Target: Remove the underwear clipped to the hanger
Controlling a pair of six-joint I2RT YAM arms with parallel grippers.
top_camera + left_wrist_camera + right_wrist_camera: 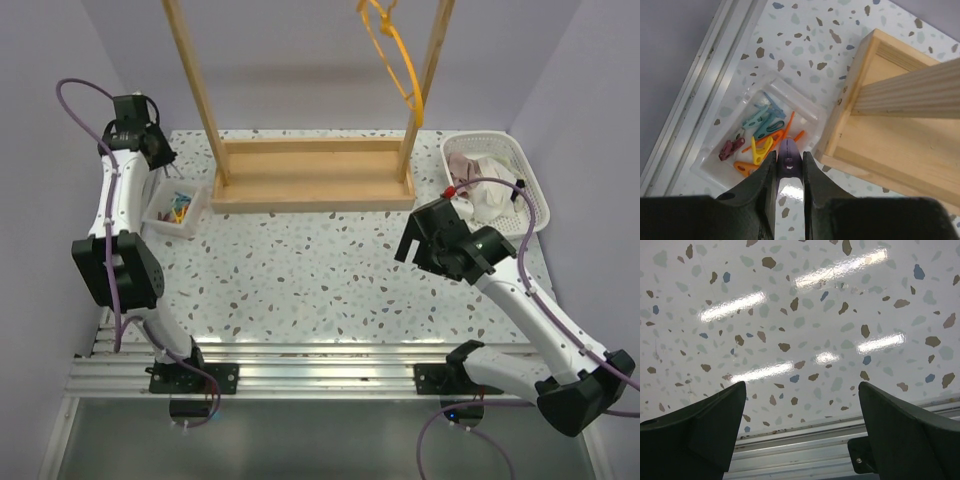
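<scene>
The yellow-orange hanger (393,55) hangs bare from the top of the wooden rack at the back right. The underwear is out of view on it, and I cannot pick it out elsewhere. My left gripper (160,160) hovers at the back left over a clear tray. In the left wrist view, the left gripper (789,156) is shut on a dark purple clothes clip (788,149), whose tip pokes out past the jaws. My right gripper (425,245) is right of centre above the speckled table. In the right wrist view, the right gripper (801,385) stands wide open with nothing in it.
The clear tray (805,107) holds several coloured clips (762,142). The wooden rack base (310,175) spans the back of the table. A white slotted basket (530,185) with white and pinkish cloths stands at the back right. An aluminium rail (805,455) runs along the near edge.
</scene>
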